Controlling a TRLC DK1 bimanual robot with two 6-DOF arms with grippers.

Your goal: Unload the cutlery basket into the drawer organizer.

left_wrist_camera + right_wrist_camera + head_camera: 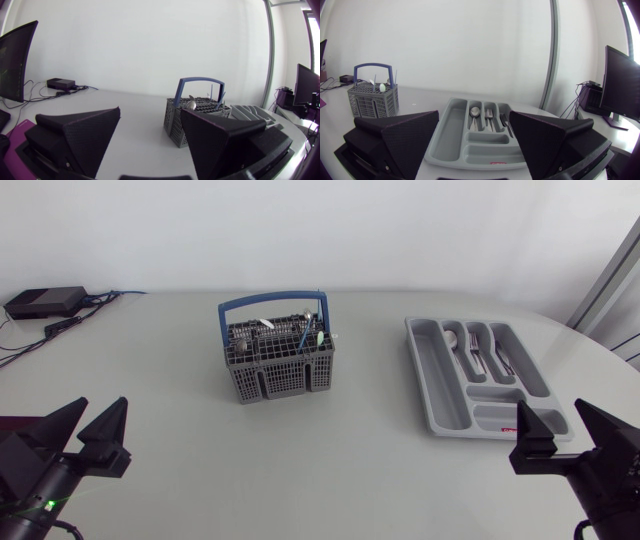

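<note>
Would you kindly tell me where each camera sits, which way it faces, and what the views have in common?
Head view: fixed overhead, looking down on cutlery basket, drawer organizer at its right, and the open left end effector and right end effector.
Left wrist view: on the left arm, looking across the table at the cutlery basket beyond its own end effector.
Right wrist view: on the right arm, facing the drawer organizer just ahead of its end effector.
Shared: all three show the cutlery basket.
</note>
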